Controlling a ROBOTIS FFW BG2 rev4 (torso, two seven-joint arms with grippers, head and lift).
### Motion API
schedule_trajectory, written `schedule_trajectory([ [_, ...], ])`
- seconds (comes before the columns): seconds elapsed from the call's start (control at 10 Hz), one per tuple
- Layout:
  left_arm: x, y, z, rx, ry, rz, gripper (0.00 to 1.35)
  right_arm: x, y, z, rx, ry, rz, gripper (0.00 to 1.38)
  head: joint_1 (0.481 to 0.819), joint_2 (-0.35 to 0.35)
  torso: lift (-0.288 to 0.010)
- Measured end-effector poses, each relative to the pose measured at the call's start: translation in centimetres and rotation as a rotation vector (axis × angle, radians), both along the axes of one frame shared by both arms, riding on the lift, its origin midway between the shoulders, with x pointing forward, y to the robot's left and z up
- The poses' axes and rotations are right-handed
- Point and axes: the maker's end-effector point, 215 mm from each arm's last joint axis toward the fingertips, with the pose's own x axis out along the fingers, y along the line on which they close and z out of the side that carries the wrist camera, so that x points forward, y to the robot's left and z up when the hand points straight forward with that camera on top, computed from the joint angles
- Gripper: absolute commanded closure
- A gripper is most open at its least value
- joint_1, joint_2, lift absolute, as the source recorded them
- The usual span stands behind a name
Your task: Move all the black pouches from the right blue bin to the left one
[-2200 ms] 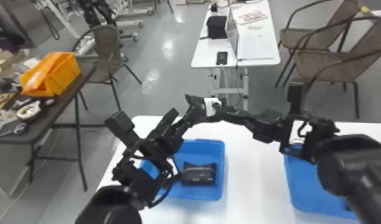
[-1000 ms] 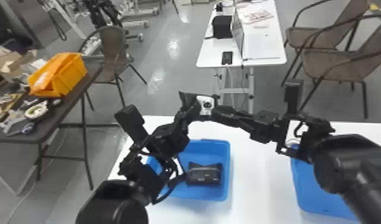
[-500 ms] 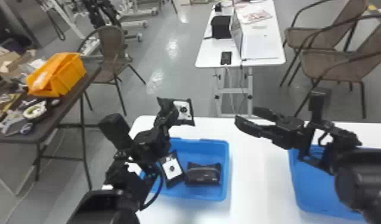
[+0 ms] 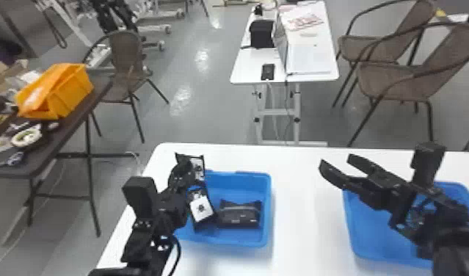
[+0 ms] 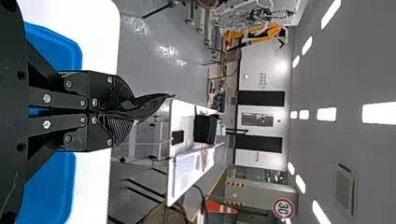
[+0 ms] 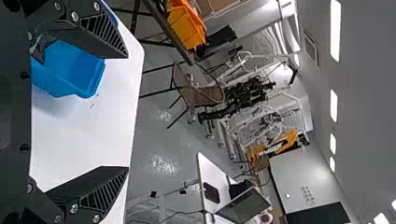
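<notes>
White table (image 4: 303,235); left bin (image 4: 268,209): black pouch (image 4: 239,217), white-panelled pouch (image 4: 201,208) with dark mark.

Head view: right blue bin (image 4: 373,235) at 4 o'clock, part covered by right arm (image 4: 455,238), contents behind it can't be told. Left bin (image 4: 268,209) at 6 o'clock, left portion hidden behind left arm (image 4: 147,238); arm cut off by bottom edge at 7 o'clock. Held pouch (image 4: 198,165) at 8 o'clock, partly hidden by left gripper (image 4: 181,173). Brown table (image 4: 42,159) at 9 o'clock, cut off by picture edge; small items (image 4: 26,135) on it blurred.
</notes>
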Motion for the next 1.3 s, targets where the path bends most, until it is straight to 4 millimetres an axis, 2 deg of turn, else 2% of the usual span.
schedule_trajectory([
  [0.2,-0.6,-0.1,-3.2,0.066,0.059,-0.013,1.21,-0.5,-0.5,-0.8,0.006,0.016,-0.01,0.17,0.695,0.182,0.01],
  [0.3,-0.7,-0.2,-3.7,0.073,0.069,-0.015,0.97,-0.6,-0.5,-0.9,0.006,0.019,-0.01,0.17,0.695,0.18,0.01],
  [0.4,-0.8,-0.1,-4.0,0.065,0.074,-0.011,0.55,-0.6,-0.6,-1.1,0.005,0.021,-0.01,0.17,0.695,0.18,0.01],
  [0.5,-0.8,0.1,-4.1,0.048,0.073,-0.004,0.21,-0.7,-0.7,-1.1,0.003,0.021,-0.011,0.17,0.695,0.182,0.01],
  [0.6,-0.9,0.4,-3.5,0.044,0.049,0.0,0.07,-0.8,-1.1,-1.2,-0.003,0.021,-0.015,0.18,0.695,0.182,0.01],
  [0.7,-0.8,0.6,-2.0,0.048,0.003,0.004,0.12,-0.7,-1.9,-1.3,-0.032,0.017,-0.034,0.17,0.695,0.178,0.01],
  [1.0,-0.2,1.5,2.3,0.035,-0.105,0.024,0.15,-1.4,-6.7,-1.9,-0.135,0.019,-0.185,0.18,0.695,0.143,0.01],
  [1.1,-0.1,1.7,3.4,0.028,-0.129,0.028,0.15,-2.1,-8.6,-2.4,-0.176,0.021,-0.226,0.18,0.695,0.126,0.01],
  [1.3,-0.2,2.0,4.1,0.021,-0.146,0.039,0.15,-4.2,-13.0,-4.3,-0.232,0.06,-0.33,0.17,0.695,0.08,0.01],
])
